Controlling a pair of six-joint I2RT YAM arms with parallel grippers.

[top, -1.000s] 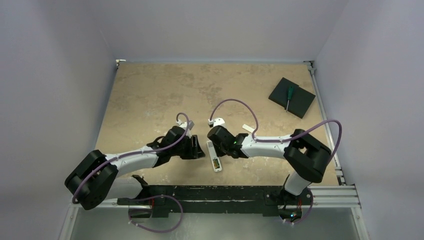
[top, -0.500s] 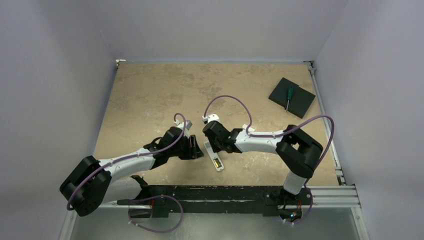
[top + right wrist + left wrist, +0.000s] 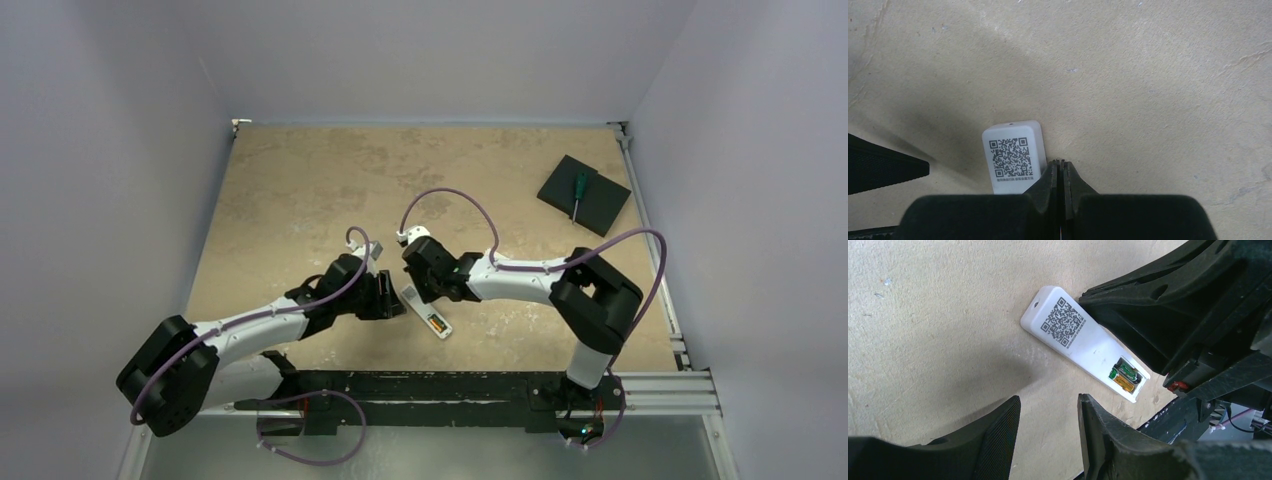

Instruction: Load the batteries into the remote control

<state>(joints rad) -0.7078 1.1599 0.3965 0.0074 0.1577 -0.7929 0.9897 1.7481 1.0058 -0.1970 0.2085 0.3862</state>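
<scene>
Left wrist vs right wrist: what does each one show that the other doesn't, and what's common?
Only left wrist: the remote at full length, with the open recess at the end opposite the QR code holding two batteries, one dark, one gold-orange. It also shows the gap between the left gripper's fingers.
Only right wrist: a clear view of the right gripper's fingers shut together.
Both: the white remote lying back-up on the beige table, QR code showing, and the right gripper, tip beside the remote's QR end.

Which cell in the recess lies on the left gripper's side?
The gold-orange battery; the dark battery lies beside it, on the side toward the right gripper.
</scene>
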